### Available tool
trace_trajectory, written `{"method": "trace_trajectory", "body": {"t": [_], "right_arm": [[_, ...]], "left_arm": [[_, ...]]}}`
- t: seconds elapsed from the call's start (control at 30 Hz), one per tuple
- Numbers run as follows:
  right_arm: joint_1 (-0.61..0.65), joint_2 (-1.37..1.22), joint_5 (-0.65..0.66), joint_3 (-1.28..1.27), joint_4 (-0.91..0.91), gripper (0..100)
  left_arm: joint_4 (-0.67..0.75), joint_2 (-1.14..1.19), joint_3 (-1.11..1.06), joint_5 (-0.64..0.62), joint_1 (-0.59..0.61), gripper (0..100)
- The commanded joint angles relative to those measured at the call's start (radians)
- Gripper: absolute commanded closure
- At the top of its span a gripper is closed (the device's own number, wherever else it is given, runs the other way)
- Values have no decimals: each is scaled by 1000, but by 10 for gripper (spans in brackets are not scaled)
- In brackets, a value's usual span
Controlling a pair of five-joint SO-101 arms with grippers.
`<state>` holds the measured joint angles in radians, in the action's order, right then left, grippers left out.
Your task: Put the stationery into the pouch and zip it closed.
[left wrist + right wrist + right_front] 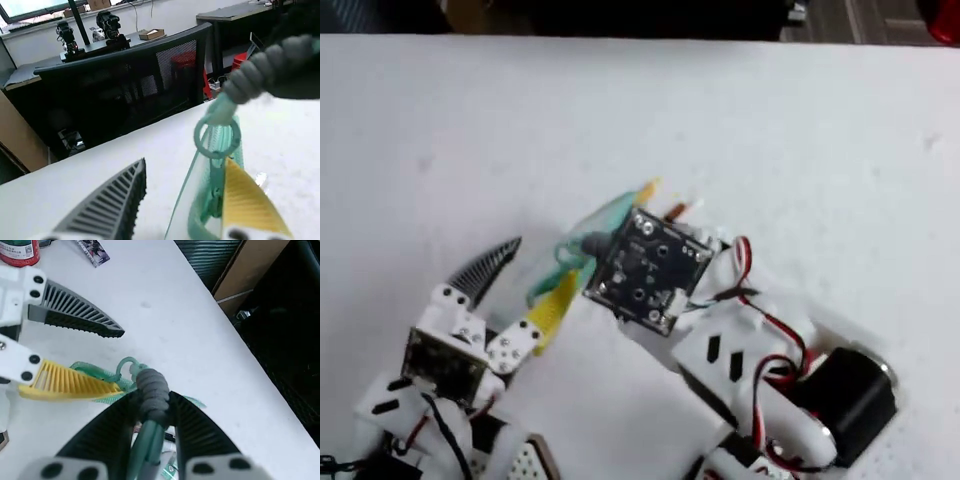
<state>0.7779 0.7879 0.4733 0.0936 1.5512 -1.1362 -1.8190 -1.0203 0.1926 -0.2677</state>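
- A white table (640, 110) is seen, with a black mesh chair (125, 85) behind one edge.
- The right gripper (152, 396) is clamped on a pen (150, 385); its black fingers (192, 427) are pressed against both sides of the grey ribbed grip.
- The pen's green barrel is seen running back between those fingers, and its tip is pointed at the pouch (212, 200).
- The teal ring (196, 136) at the pen's tip is held over the pouch; whether they touch cannot be told.
- The left gripper (185, 165) is held wide apart, with nothing gripped.
- Its yellow finger (247, 200) is laid against the pouch's mesh side, while its grey finger (112, 205) is kept apart over bare table.
- The pouch is laid flat near the table's middle, toward the edge where the arms are mounted.
- Yellow and orange stationery ends (650, 190) are seen at the pouch's far end, beside the right wrist.
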Motion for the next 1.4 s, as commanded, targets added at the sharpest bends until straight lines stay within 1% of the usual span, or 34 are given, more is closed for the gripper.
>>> {"method": "trace_trajectory", "body": {"t": [0.0, 0.07, 0.17, 0.27, 0.37, 0.5, 0.67, 0.8, 0.9, 1.0, 1.1, 1.2, 1.37], "right_arm": [[-15, -33, -15, 9, -50, 981], [-15, -64, -14, 9, -50, 981], [-15, -84, -14, 11, -50, 981], [-15, -85, -14, 11, -54, 981], [-15, -94, -14, 3, -61, 981], [-15, -94, -14, -5, -87, 981], [-15, -94, -20, -3, -122, 981], [-15, -94, -20, -3, -137, 981], [-15, -96, -20, -3, -143, 981], [-15, -96, -20, -2, -143, 981], [-15, -96, -20, -2, -143, 981], [-15, -96, -20, -2, -143, 981], [-15, -91, -20, -2, -137, 981]], "left_arm": [[-61, -4, -2, 72, 5, 747], [-77, -5, -2, 121, 2, 744], [-100, -5, -2, 163, -30, 726], [-124, -5, 2, 167, -81, 724], [-103, -7, 23, 157, -101, 725], [-17, -7, 63, 12, -93, 726], [57, -7, 77, -51, -10, 742], [74, -7, 81, -89, 41, 743], [37, -7, 141, -100, 35, 740], [-54, -5, 232, -89, 31, 723], [-150, -4, 244, 9, 1, 710], [-244, -4, 241, 41, -68, 706], [-218, -4, 126, 49, -79, 705]]}}
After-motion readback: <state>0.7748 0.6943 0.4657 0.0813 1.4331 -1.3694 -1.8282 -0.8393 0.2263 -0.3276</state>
